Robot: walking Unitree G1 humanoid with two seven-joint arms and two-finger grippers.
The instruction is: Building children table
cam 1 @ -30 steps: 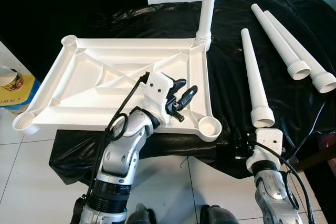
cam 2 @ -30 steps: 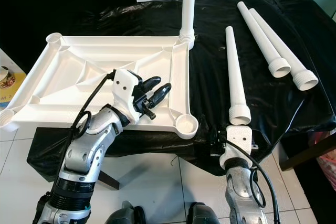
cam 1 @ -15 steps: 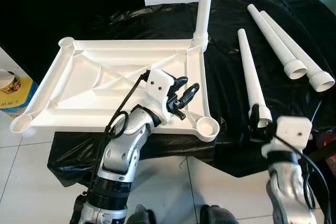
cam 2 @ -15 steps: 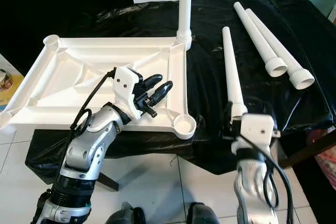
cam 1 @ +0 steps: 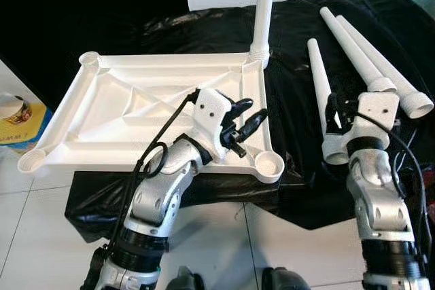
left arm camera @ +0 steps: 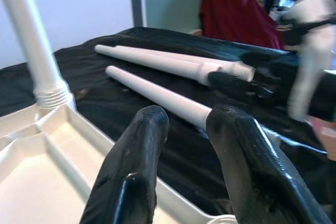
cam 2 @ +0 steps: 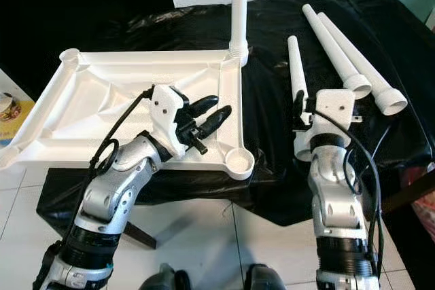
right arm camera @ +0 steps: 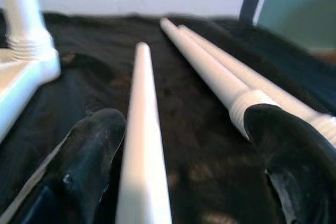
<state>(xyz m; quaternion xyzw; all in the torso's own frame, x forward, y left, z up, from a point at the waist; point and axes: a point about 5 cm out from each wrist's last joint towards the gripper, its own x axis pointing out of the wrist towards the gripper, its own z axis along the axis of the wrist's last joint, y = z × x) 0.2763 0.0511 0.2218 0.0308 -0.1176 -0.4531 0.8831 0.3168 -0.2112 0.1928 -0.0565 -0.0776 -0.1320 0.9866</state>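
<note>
The white tabletop (cam 1: 102,110) lies upside down on a black cloth. One leg (cam 1: 264,5) stands screwed into its far right corner socket. The front right socket (cam 1: 270,164) is bare. Three loose white legs lie to the right: the nearest leg (cam 1: 317,73) and two more legs (cam 1: 370,59) side by side. My left gripper (cam 1: 246,117) hovers open over the tabletop's right rim, holding nothing. My right gripper (right arm camera: 184,124) is open, and its fingers (right arm camera: 92,145) are in the air above the nearest leg (right arm camera: 143,129).
The black cloth (cam 1: 299,25) covers the whole low table, whose front edge runs just below the tabletop. A yellow box with a cup (cam 1: 13,117) sits on the tiled floor at the left. A red cloth (left arm camera: 236,9) hangs beyond the table.
My right arm has come up from below the table's front edge and moved forward over the nearest loose leg. The left gripper has stayed over the tabletop's right rim.
</note>
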